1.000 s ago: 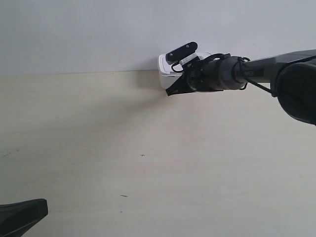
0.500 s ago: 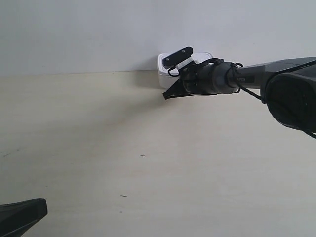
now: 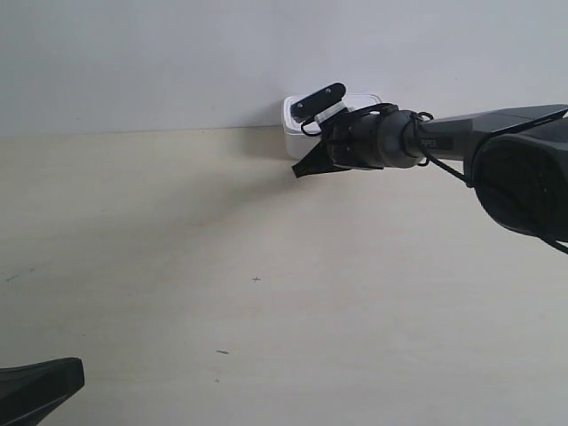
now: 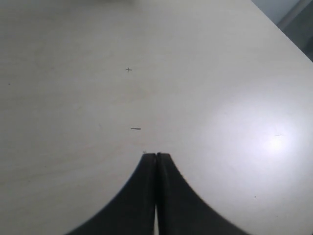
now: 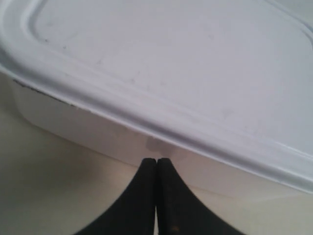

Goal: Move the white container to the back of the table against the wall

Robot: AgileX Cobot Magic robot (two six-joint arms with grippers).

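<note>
Container position: the white container [image 3: 291, 129] is being shown resting on the table [image 3: 160, 257] at its far edge, up against the wall [image 3: 160, 62]; whether the wall is actually being touched cannot be told.
Container lid: the lid [image 5: 176, 63], flat and rimmed, is being shown seated on the box.
Right gripper: the right gripper [image 5: 156, 161] is being held with its fingers pressed together and nothing clamped between them. The tips are being pointed at the container's side just below the rim; contact cannot be told.
Right arm: the right arm [image 3: 444, 133] is being held stretched over the table from the exterior view's right, and the container is being partly covered by it.
Left gripper: the left gripper [image 4: 156, 156] is being held low over bare tabletop, with its fingers pressed together, nothing between them, and well apart from the container.
Table marks: a small cross [image 4: 128, 69] and a short dash [image 4: 136, 129] are being shown ahead of the left gripper.
</note>
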